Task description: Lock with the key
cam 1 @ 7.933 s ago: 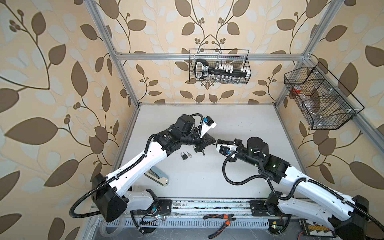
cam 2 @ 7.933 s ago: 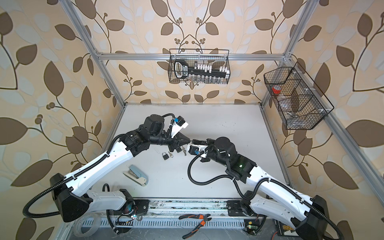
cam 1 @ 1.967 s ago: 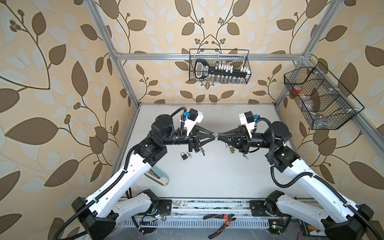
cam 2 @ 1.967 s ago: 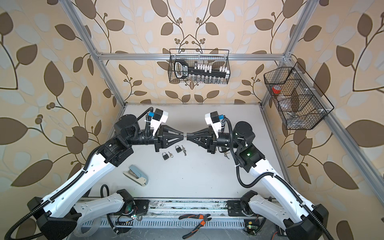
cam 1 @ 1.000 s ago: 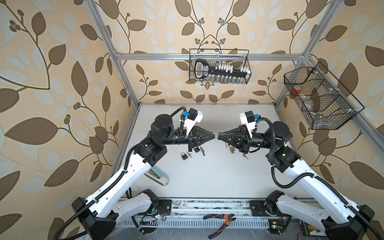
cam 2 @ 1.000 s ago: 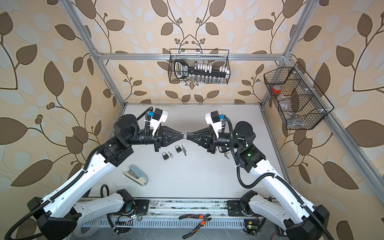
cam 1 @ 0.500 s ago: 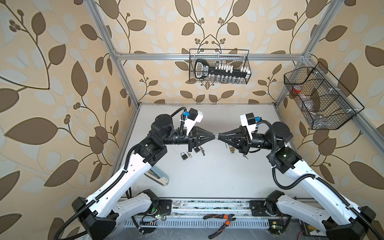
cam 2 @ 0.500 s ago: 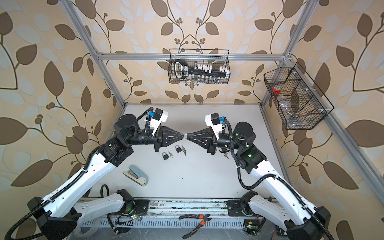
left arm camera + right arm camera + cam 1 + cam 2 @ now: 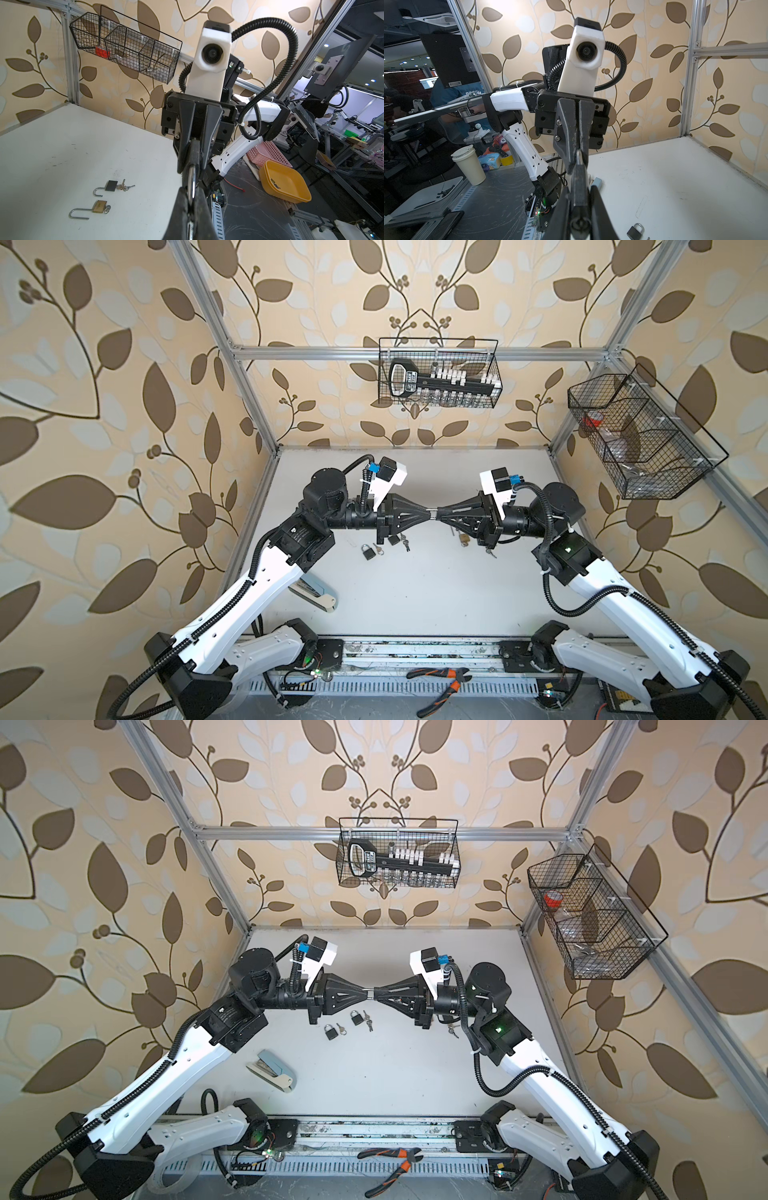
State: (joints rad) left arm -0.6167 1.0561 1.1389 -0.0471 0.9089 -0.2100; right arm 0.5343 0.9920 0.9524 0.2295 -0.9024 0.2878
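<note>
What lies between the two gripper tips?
A black padlock, in midair: left gripper shut on its shackle, right gripper on its body. Partly visible in both wrist views; top views show a silvery sliver.

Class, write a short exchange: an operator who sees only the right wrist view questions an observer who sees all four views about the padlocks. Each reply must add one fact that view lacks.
Operator: My right end effector grips the raised padlock; one shut black padlock lies on the table. Any others?
Observer: Yes. The left wrist view shows a brass padlock lying with its shackle open.
Operator: Anything beside it?
Observer: An open black padlock, with keys at its body.
</note>
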